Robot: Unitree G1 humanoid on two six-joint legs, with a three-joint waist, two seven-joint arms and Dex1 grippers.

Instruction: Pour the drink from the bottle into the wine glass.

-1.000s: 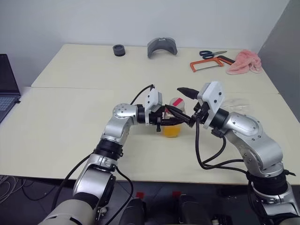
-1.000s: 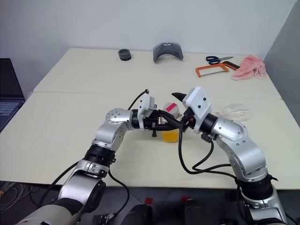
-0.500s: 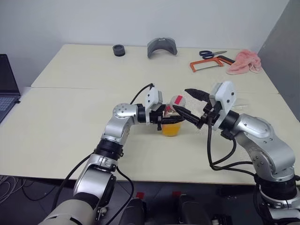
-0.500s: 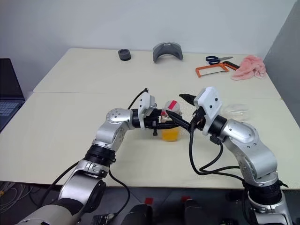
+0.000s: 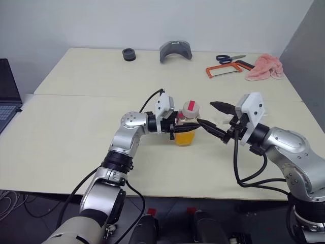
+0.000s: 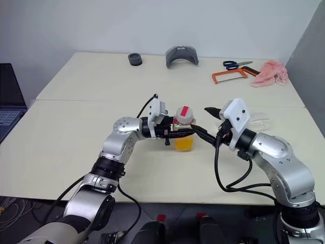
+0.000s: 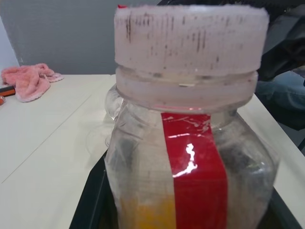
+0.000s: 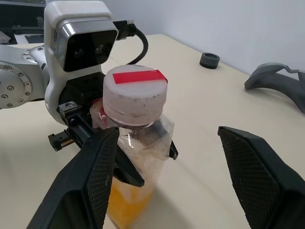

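On table: 1 bottle, 2 end effectors, 1 w/ grip.

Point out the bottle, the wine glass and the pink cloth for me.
bottle [image 8: 135, 95]: right wrist view, side of its whitish cap.
wine glass [image 6: 260, 120]: right eye view, its bowl, lying behind the right arm.
pink cloth [image 5: 264, 66]: left eye view, middle of the crumpled cloth.

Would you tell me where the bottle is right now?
In the head views, the bottle is held upright above the middle of the table, clamped by the left gripper, with the open right gripper just to its right.
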